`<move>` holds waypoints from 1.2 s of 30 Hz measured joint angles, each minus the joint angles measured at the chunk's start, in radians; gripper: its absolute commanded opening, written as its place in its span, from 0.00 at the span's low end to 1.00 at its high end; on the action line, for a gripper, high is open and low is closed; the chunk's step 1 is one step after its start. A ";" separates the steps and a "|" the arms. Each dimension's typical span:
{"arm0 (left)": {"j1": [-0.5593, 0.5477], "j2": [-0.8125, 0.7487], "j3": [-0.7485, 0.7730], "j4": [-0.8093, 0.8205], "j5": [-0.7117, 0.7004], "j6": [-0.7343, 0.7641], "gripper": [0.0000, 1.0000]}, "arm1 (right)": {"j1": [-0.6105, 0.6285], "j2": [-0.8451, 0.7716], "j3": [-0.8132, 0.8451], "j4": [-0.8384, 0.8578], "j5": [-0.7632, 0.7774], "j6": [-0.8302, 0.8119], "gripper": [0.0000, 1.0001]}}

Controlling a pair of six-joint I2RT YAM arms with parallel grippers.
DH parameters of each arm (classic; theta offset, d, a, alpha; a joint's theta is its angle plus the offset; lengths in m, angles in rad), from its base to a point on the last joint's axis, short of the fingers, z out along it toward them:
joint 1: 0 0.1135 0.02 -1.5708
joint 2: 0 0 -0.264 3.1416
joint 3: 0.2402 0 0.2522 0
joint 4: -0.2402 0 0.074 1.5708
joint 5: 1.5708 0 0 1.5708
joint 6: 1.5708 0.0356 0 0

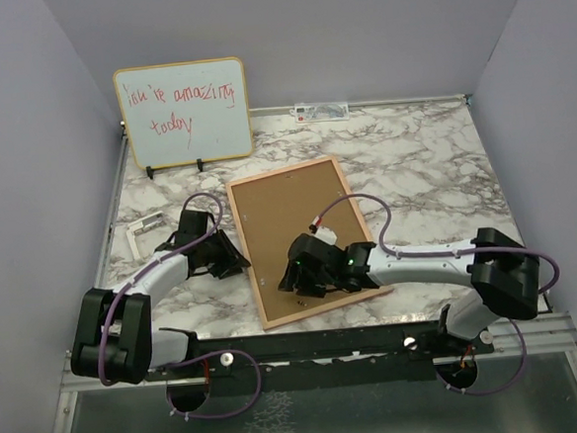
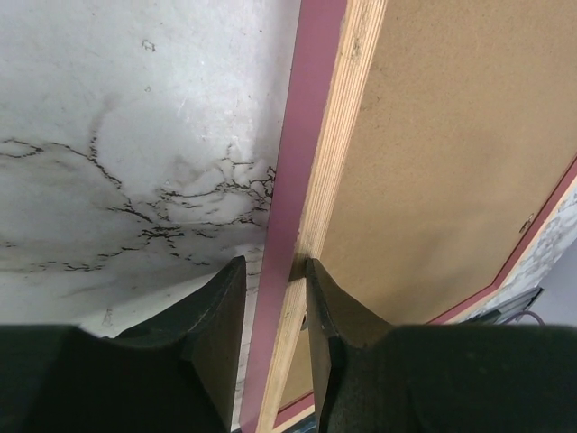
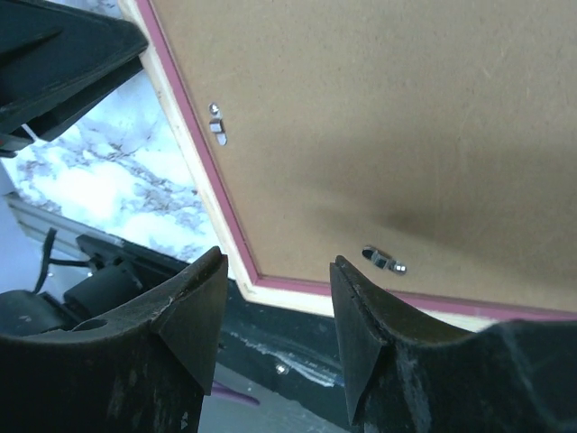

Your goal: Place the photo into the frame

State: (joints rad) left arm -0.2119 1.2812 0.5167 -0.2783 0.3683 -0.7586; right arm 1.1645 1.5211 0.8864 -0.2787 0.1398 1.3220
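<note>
The frame [image 1: 337, 178] lies face down in the middle of the table, its brown backing board [image 1: 294, 231] up and set inside the border. The photo is hidden. My left gripper [image 1: 237, 264] is at the frame's left edge. In the left wrist view its jaws [image 2: 275, 266] stand open astride the pinkish wood border [image 2: 329, 162]: one finger [image 2: 338, 302] over the board, the other [image 2: 221, 307] just clear on the table side. My right gripper [image 3: 278, 262] hangs open over the frame's near left corner [image 3: 243, 280] with nothing between its fingers.
A yellow-edged whiteboard [image 1: 182, 113] with red writing stands at the back left. A small pale bracket [image 1: 143, 227] lies on the marble table [image 1: 424, 167] left of the left arm. Several metal turn clips [image 3: 218, 126] [image 3: 383, 260] sit on the backing board.
</note>
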 measured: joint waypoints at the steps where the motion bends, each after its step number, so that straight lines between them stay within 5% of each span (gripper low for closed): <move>1: 0.000 0.003 0.002 0.000 0.000 0.002 0.34 | -0.002 0.017 0.014 -0.008 0.002 -0.016 0.54; 5: 0.000 0.015 0.011 -0.002 0.003 0.015 0.29 | -0.009 0.075 0.034 -0.011 0.004 -0.074 0.53; 13: 0.000 0.015 0.012 0.012 0.021 0.016 0.14 | -0.052 0.201 0.082 0.119 -0.008 -0.180 0.33; 22: 0.000 0.015 0.012 0.016 0.030 0.016 0.10 | -0.076 0.321 0.137 0.282 -0.089 -0.197 0.22; 36: 0.000 0.016 0.012 0.016 0.031 0.016 0.10 | -0.090 0.369 0.135 0.386 -0.176 -0.159 0.24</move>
State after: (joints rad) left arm -0.2119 1.2972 0.5289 -0.2619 0.3996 -0.7425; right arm 1.0748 1.8900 1.0218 0.1074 -0.0360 1.1625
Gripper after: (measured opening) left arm 0.112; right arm 0.226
